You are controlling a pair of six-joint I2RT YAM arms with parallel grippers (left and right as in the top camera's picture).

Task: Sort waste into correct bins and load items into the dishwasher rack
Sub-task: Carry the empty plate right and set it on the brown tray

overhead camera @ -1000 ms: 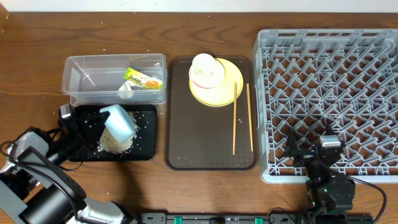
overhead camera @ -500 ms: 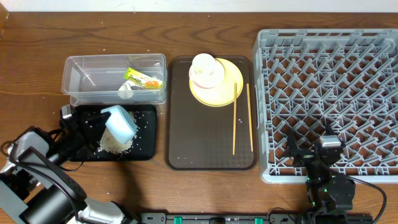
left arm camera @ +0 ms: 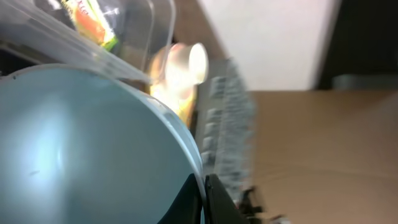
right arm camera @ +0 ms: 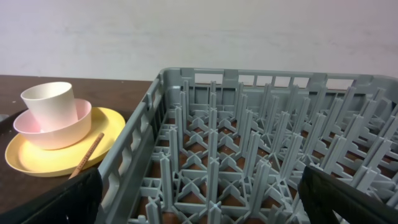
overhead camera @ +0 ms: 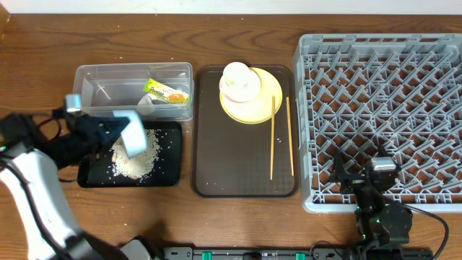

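A wooden table (overhead camera: 216, 43) seen from above, with two robot arms at its near edge. At the left, the left gripper (overhead camera: 118, 132) is clamped on the rim of a light blue bowl (overhead camera: 134, 135), which looks blurred and is tilted above the far part of a shallow black tray (overhead camera: 170, 172). A heap of white rice scraps (overhead camera: 133, 163) lies in that tray, with loose grains scattered around it. Just beyond the tray sits a clear plastic tub (overhead camera: 94, 76) holding a green-and-yellow snack wrapper (overhead camera: 167, 92) and, beside it, a crumpled white tissue (overhead camera: 146, 106). The left wrist view is filled mostly by the bowl's pale blue curve, with the tub's wall and the wrapper above it. In the middle of the table is a dark-brown serving tray (overhead camera: 238, 170). At its far end a yellow plate (overhead camera: 263, 108) carries a pale pink bowl (overhead camera: 242, 92), and a small white cup (overhead camera: 236, 73) stands inside that bowl. A pair of wooden chopsticks (overhead camera: 272, 144) lies lengthwise on the tray's right side, one with its far tip on the plate's rim. At the right is a large grey dishwasher rack (overhead camera: 382, 87) with nothing in it. The right gripper (right arm camera: 205, 198) sits at the rack's near edge, jaws spread wide and holding nothing.
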